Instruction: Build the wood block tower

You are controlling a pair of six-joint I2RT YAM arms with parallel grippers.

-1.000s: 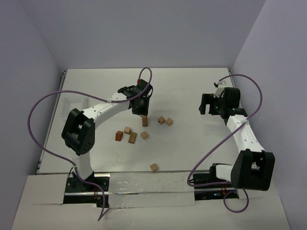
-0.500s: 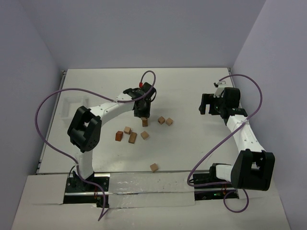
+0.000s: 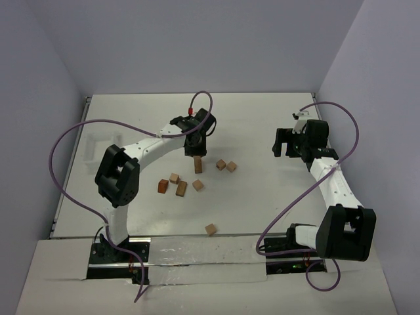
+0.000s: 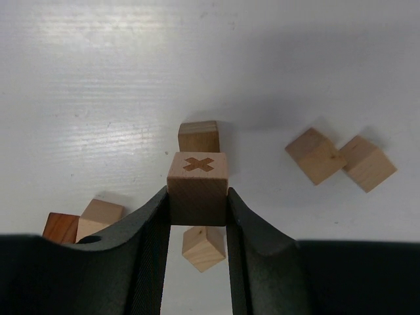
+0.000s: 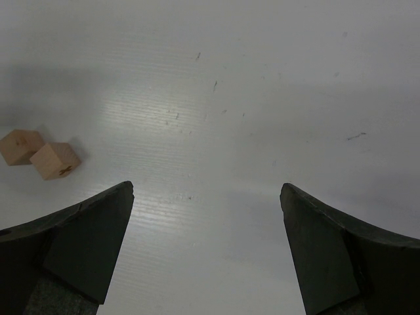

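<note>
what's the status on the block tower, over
Left gripper shut on an X-marked block; right gripper open, empty. Brown block just beyond the held one, contact unclear. Loose blocks off to the sides, one between.

The white table [image 3: 262, 125] carries scattered wood blocks [image 3: 210, 229].

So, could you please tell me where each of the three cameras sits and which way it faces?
Top external: fixed above and behind the bases, looking down on the white table; both arms show whole, with left gripper and right gripper.
Left wrist: on the left wrist, looking down past its own fingers, which clamp a cross-marked block.
Right wrist: on the right wrist, looking down at the table between wide-open fingers.
Shared: the pair of light blocks appears in all three views.
</note>
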